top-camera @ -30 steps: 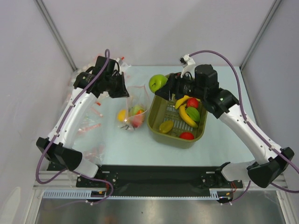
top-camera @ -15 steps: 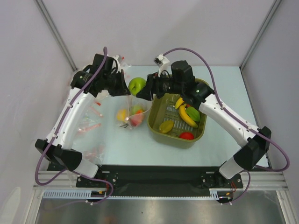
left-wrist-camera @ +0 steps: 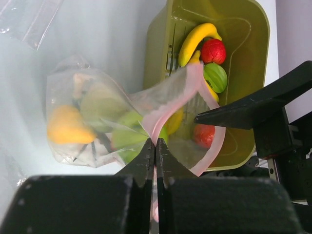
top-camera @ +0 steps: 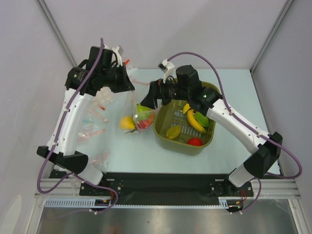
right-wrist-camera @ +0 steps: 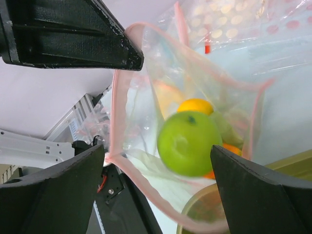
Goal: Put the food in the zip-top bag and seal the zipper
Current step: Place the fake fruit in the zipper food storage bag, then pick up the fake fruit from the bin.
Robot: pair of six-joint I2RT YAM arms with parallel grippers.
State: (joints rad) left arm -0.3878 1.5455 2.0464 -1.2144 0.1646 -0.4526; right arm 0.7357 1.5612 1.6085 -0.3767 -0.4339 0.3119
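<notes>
Zip-top bag (left-wrist-camera: 165, 95) status: I see it hanging by its mouth just beside the olive tub (top-camera: 161, 130), at the tub's 9 o'clock in the overhead view. I cannot tell whether its bottom rests on the surface (top-camera: 234, 92).

On the left wrist view, the left fingers (left-wrist-camera: 144, 163) are pressed together, pinching the zipper (right-wrist-camera: 113, 107) at one side of the mouth. The pink strip loops away from that pinch and the mouth gapes wide.

On the right wrist view, the right fingers (right-wrist-camera: 53, 190) are spread wide, one on each side of the mouth, and grip nothing. The green apple (right-wrist-camera: 189, 142) shows between them, inside the outline of the mouth and touching neither finger. It is blurred.

Through the clear wall I read a yellow lemon (top-camera: 126, 122) at the bag's 8 o'clock corner, with green and red pieces at the lemon's 3 o'clock.

The tub holds the bananas (top-camera: 195, 121) near its centre and a red tomato (top-camera: 195, 142) at its 6 o'clock. Dotted bags (right-wrist-camera: 229, 19) lie beyond the mouth.
</notes>
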